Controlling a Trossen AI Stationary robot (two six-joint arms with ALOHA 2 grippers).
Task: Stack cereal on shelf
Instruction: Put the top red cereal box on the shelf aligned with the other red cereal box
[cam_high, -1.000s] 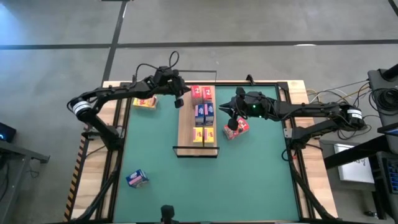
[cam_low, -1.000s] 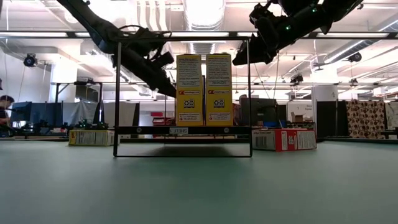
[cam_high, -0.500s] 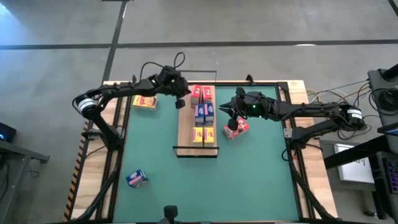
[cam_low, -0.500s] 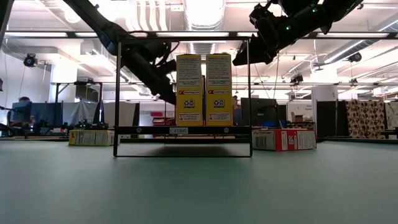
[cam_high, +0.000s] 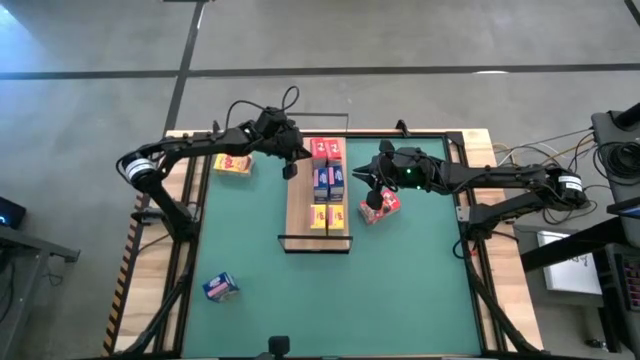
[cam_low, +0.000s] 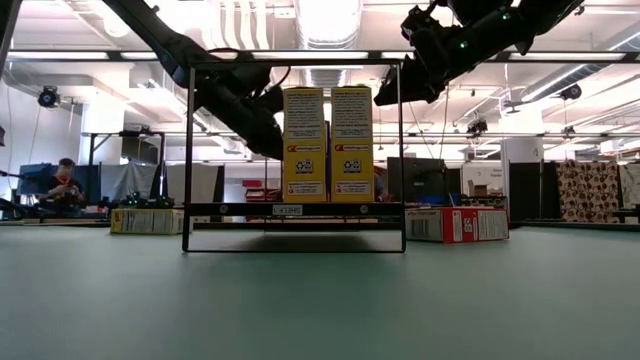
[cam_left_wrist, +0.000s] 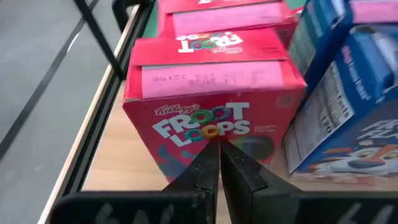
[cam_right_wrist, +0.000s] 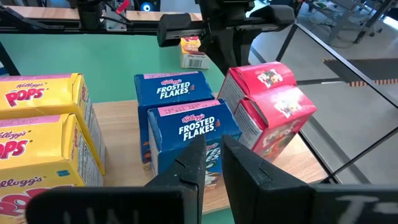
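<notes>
Left pincer (cam_left_wrist: 214, 163), clenched empty, points its tips against a red Froot Loops box (cam_left_wrist: 211, 99) standing on the shelf (cam_high: 300, 195).

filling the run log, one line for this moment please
left gripper: shut, at red cardboard cereal box on light-wood shelf board | right gripper: shut, empty, beside shelf

Left gripper (cam_high: 291, 170) nearer the shelf (cam_high: 299, 205).

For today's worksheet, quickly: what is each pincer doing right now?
Left pincer: closed, empty, by the red cardboard cereal box.
Right pincer: closed, holding nothing.
</notes>
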